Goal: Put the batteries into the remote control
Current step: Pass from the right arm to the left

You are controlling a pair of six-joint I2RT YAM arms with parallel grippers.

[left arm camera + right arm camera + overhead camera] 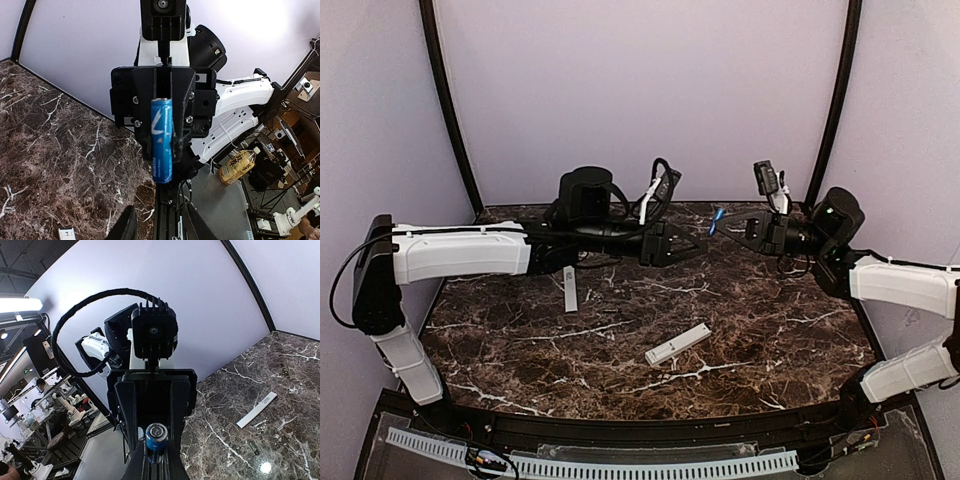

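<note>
on the dark marble table (800, 330) the white remote control (677, 344) lies flat and angled near the middle front, well apart from both arms. a small pale strip (569, 288) lies off to its left, near the left arm. over the far side, the right gripper (730, 225) pinches a blue battery (718, 216), facing the left gripper (698, 244) just beside it.
</note>
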